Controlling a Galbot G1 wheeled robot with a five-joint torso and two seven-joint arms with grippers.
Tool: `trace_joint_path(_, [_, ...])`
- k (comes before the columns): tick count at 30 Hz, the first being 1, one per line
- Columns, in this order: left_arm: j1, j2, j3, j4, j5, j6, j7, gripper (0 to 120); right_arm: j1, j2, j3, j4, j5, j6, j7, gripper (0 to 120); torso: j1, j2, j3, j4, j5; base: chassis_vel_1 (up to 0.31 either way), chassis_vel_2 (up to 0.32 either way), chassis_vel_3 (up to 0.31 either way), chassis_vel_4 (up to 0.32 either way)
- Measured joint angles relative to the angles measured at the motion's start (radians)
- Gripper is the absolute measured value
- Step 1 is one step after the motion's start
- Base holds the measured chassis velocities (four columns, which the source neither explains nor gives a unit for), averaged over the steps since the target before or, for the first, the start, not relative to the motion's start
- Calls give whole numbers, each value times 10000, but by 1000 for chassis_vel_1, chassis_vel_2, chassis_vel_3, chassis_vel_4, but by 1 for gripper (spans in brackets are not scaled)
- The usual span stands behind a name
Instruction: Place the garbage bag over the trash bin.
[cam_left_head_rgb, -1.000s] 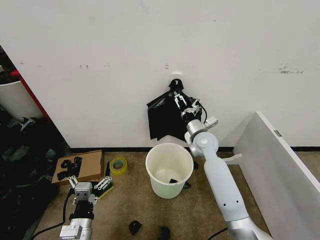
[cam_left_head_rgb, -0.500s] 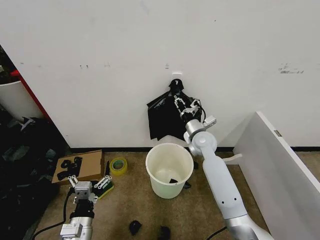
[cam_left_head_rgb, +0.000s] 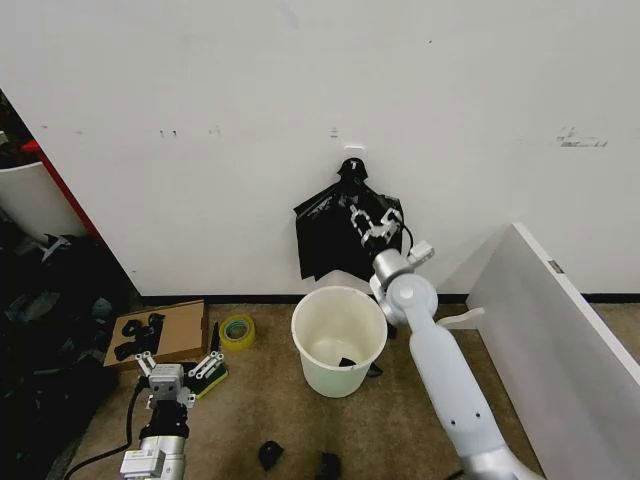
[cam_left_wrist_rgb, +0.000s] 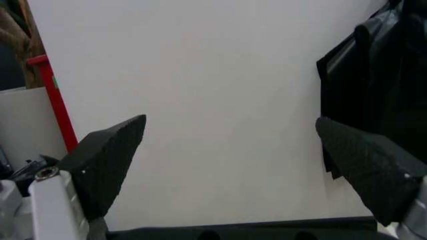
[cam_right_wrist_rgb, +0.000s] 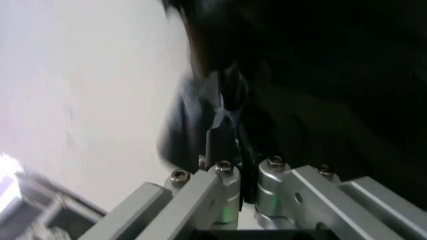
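Black plastic hangs at the centre of the head view, just above the middle: the sheaf of bags is gathered into a top knot on a wall hook and falls flat against the white wall, presumably so that a single sheet can be drawn off it. Directly below, at lower centre, the trash bin stands open-mouthed and upright on the brown floor, close under the stock so a bag pulled free has little way to travel; it wears no bag yet, and a small dark scrap lies inside it. The right gripper is raised up against the right-hand part of the sheaf, and in the right wrist view its metal fingers are drawn nearly together with a fold of glossy black film, the garbage bag, pinched between them, so I judge it closed on one sheet, though how many layers it has cannot be told. The left gripper is held up at the lower left of the head view, near a roll of tape and a cardboard box; its dark pads stand wide apart, holding nothing.
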Motion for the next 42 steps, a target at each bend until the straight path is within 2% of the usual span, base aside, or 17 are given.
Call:
trace_joint_path(4, [-10, 6, 43, 13, 0, -31, -1, 100, -1155, -696, -229, 1003, -852, 104, -88, 0, -1, 1, -1, 1, -1, 0, 0, 0, 0])
trace_joint_path(6, [-11, 10, 52, 17, 2, -37, -1, 100, -1335, -809, -255, 1184, -1052, 121, -98, 0, 0, 0, -1, 1, 2, 0, 0, 0, 0])
trace_joint_path(8, [-9, 14, 70, 24, 12, -67, -1, 100, -1781, -1115, -343, 1597, -1837, 302, -158, 0, 0, 1, -1, 2, -1, 0, 0, 0, 0])
trace_joint_path(11, [7, 35, 82, 29, 24, -133, -1, 100, -2363, -1503, -494, 1937, -3443, 909, -414, 0, -1, 1, -1, 4, 0, 0, 0, 0, 0])
trace_joint_path(12, [7, 35, 82, 29, 24, -133, -1, 100, -2363, -1503, -494, 1937, -3443, 909, -414, 0, -1, 1, -1, 4, 0, 0, 0, 0, 0])
trace_joint_path(17, [28, 69, 82, 107, 33, -332, -1, 100, -3757, -2212, -618, 2532, -6252, 2311, -1278, 0, -1, 1, -1, 1, 0, 0, 0, 0, 0])
trace_joint_path(26, [-20, 102, 137, 104, 99, -340, -1, 100, -4699, -2734, -987, 2728, -8665, 3386, -1736, 0, -1, 1, 0, 4, 1, 0, 0, 0, 0])
trace_joint_path(33, [-15, 160, 116, 103, 80, -348, -7, 100, -5358, -3045, -1146, 2708, -10160, 4079, -1820, 0, 0, 1, 0, 3, -1, 0, 0, 0, 0])
trace_joint_path(42, [-80, 181, 200, 163, 110, -337, -5, 100, -6090, -3556, -1307, 3010, -11021, 4457, -1722, 0, 0, -1, 0, 3, -2, 0, 0, 0, 0])
